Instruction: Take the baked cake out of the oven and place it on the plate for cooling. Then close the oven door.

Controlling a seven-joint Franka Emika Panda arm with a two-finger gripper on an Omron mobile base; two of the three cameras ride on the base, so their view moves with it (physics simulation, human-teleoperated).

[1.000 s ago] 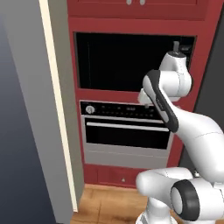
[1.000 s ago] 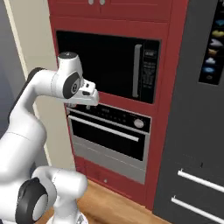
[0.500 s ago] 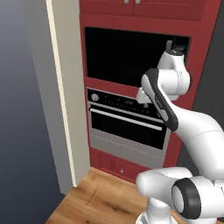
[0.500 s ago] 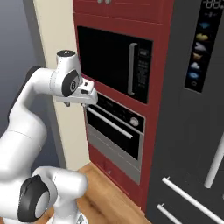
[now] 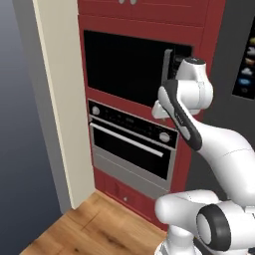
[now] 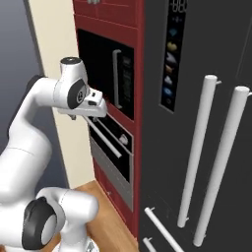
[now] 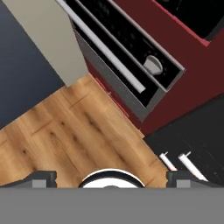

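Gripper (image 7: 111,177) jaws stand wide apart and hold nothing; we see its two dark tips low in the hand view, above the wooden floor (image 7: 74,131). At far left we note a beige wall panel (image 5: 60,99) beside the red cabinet (image 5: 144,22). Next comes the microwave (image 5: 127,64), set directly above the oven (image 5: 132,144). The oven door (image 5: 127,149) is shut, its silver bar handle (image 5: 127,141) lying across it. At right stands the dark refrigerator (image 6: 206,123) with two tall pale handles.
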